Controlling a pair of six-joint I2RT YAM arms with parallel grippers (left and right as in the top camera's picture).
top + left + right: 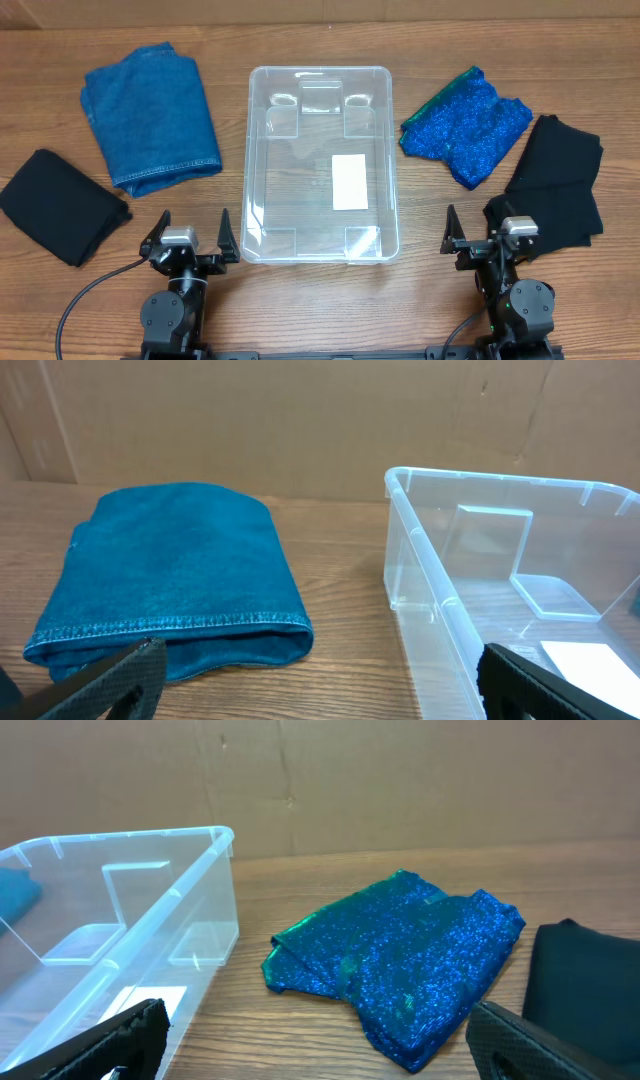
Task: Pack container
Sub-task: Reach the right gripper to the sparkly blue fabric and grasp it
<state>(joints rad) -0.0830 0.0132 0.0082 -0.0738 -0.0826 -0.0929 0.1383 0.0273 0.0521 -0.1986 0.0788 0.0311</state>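
Wood counter [320, 300] carries the clear container [247, 160] dead centre, a folded denim cloth [150, 118] at its ten o'clock, a black cloth [60, 205] at eight, a second black cloth [560, 180] at four, a sparkly blue cloth [465, 125] at two. Down at seven and five, left claw [320, 680] and right claw [315, 1045] both sit spread wide, gripping nothing.

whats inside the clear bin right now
Nothing is packed in the bin; only the white label on its bottom shows. The walls are clear, so nothing inside is hidden except whatever the label covers.
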